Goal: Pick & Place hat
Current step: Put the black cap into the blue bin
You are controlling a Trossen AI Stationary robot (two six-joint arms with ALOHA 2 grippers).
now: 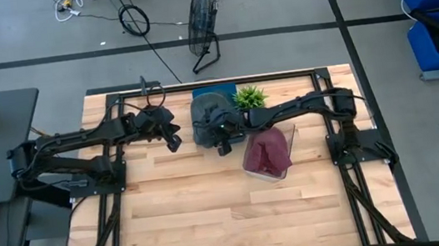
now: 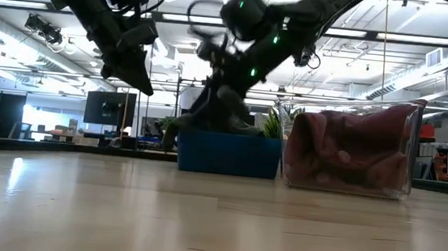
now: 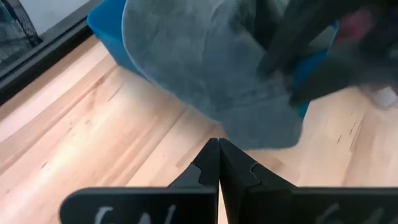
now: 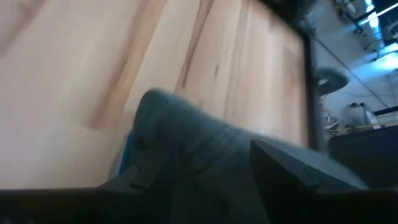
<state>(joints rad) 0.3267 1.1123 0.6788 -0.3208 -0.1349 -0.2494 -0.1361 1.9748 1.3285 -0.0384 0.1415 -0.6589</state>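
One grey hat [image 1: 209,116] at right pincer [image 1: 223,139], over blue bin [image 1: 224,90]

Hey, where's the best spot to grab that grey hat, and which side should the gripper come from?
Probably the brim of the grey hat, which juts out flat past the blue box toward the table's open middle. Come level from that side, one finger above and one below. The right gripper is already at the hat.
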